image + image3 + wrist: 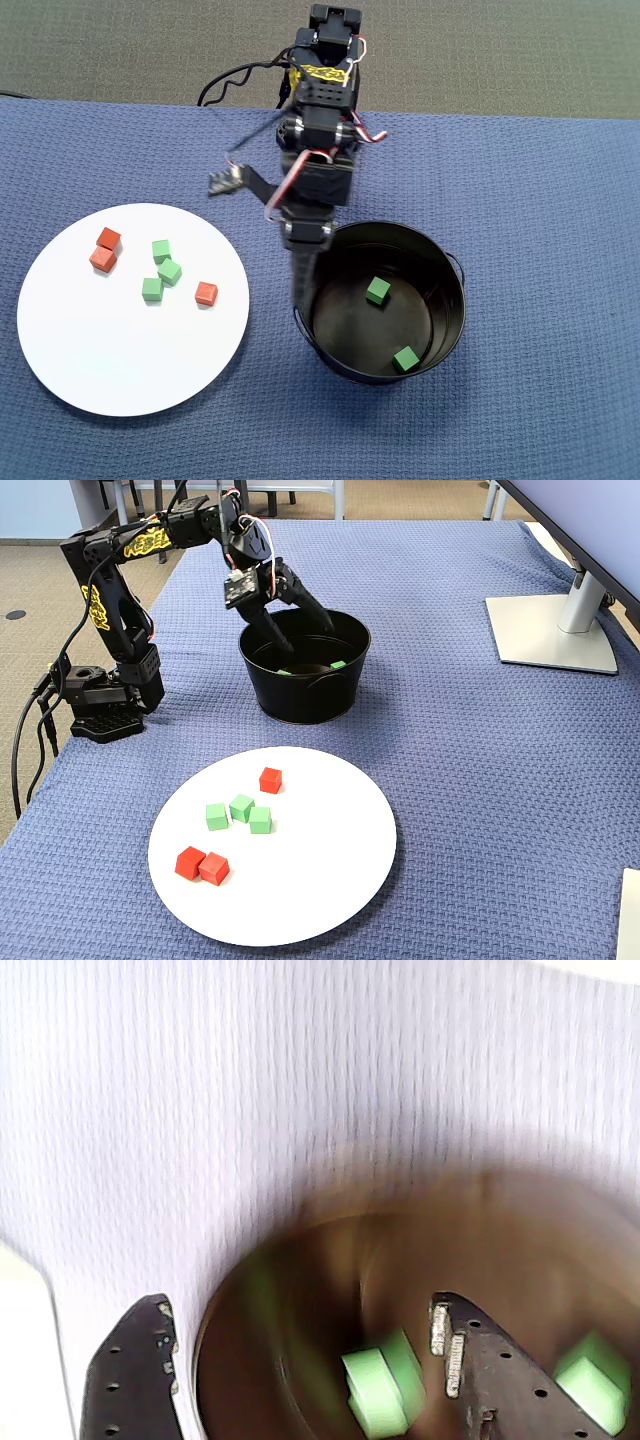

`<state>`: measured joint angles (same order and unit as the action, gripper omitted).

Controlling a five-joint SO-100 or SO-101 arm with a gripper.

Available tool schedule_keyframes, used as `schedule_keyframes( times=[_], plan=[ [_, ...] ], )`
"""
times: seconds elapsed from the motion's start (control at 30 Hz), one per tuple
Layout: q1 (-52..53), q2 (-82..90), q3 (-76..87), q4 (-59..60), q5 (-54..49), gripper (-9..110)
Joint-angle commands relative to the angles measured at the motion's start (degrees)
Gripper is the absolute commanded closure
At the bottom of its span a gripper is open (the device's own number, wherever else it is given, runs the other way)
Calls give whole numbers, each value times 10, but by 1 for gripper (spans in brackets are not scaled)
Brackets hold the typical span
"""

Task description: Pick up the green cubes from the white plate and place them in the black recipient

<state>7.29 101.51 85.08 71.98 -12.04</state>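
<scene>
this looks like an office or a lab corner inside one. in the fixed view a monitor stand (553, 630) with a flat grey base sits at the far right of the table (480, 780) (draped in a blue woven cloth), chair legs (150, 498) show at the far edge, and grey-brown carpet (25, 580) covers the floor.

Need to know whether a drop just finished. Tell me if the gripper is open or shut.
Open. In the wrist view the gripper has its fingers spread wide above the black bucket, nothing between them; two green cubes lie inside.
</scene>
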Motion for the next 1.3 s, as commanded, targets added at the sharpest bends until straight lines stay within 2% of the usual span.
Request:
schedule_keyframes(
  times=[0.0,0.3,0.43,0.6,0.97,1.13,1.27],
  plan=[
    [63,-20,-76,22,-34,74],
    [192,-181,-251,100,-119,74],
    [245,-261,-370,163,-206,74],
    [301,-327,-437,184,-301,74],
    [361,-438,-432,120,-478,74],
    [379,-460,-451,107,-513,74],
    [387,-470,-448,103,-504,73]
  ],
)
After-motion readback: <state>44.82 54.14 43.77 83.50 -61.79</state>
